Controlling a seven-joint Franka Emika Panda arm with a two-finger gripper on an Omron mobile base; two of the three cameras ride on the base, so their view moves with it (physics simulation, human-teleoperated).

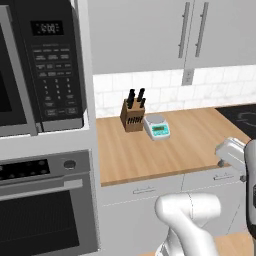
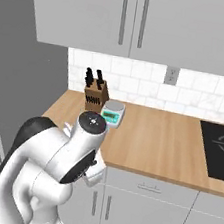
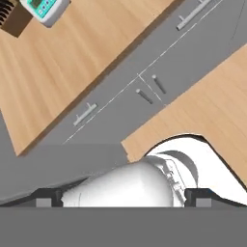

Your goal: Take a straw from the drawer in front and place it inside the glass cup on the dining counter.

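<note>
Gripper (image 3: pixel 123 197) fully open, holding nothing, above the closed drawer (image 3: pixel 96 108) beneath the wooden worktop (image 1: pixel 165 150) carrying knife block (image 1: pixel 133 115) and kitchen scale (image 1: pixel 157 127).

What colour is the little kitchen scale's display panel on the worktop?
Teal-green, on the white kitchen scale beside the knife block; clearest in the left base view.

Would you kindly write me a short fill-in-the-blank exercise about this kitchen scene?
1. The drawer under the wooden worktop is ____.
2. The knife block stands directly beside a small kitchen ____.
3. The hand holds ____.
4. The drawer handle is a horizontal silver ____.

Missing words: closed; scale; nothing; bar
</note>
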